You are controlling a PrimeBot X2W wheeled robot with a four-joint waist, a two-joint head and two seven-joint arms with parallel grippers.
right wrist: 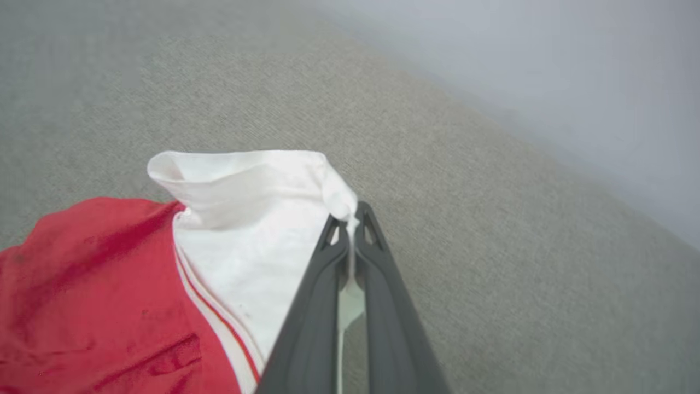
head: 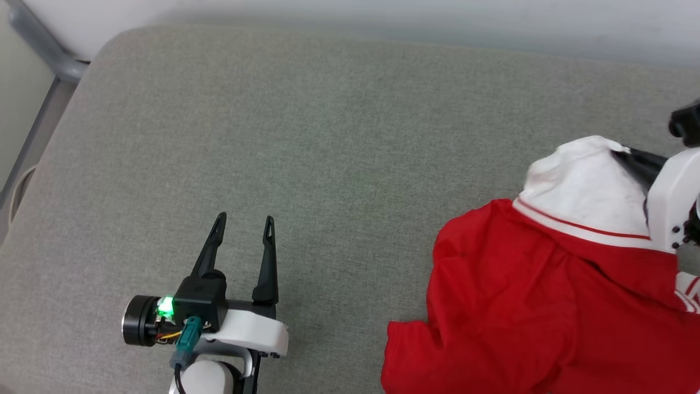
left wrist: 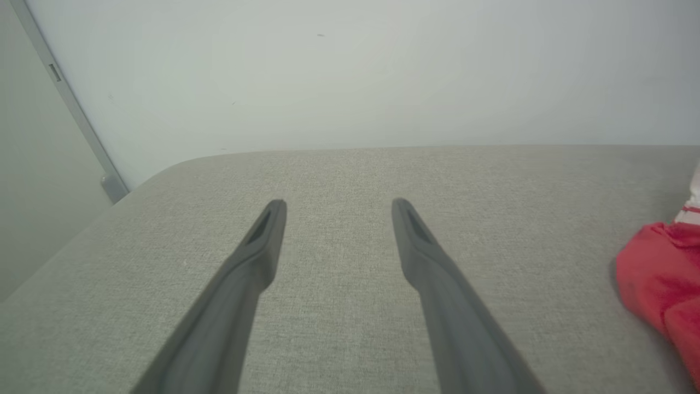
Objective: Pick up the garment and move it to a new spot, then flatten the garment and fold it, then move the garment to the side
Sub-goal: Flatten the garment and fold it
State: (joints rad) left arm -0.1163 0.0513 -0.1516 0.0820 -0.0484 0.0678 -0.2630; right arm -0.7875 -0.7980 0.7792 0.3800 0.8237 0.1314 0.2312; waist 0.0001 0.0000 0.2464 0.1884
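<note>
The garment (head: 525,306), a red T-shirt with white sleeves and red-striped seam trim, lies crumpled at the right of the grey cushion. One white sleeve (right wrist: 246,219) is lifted off the cushion, its hem pinched between the tips of my right gripper (right wrist: 350,221), which is shut on it. In the head view the right gripper (head: 629,156) reaches in from the right edge to that sleeve (head: 585,186). My left gripper (head: 243,227) rests open over bare cushion at the lower left, well apart from the shirt. The left gripper (left wrist: 339,210) holds nothing, and the garment's red edge (left wrist: 656,273) lies at the far right.
The grey fabric cushion (head: 328,137) spans the scene, with a rounded corner at the upper left. A pale wall (left wrist: 355,71) stands behind it, and a grey metal frame bar (head: 44,49) runs along the far left.
</note>
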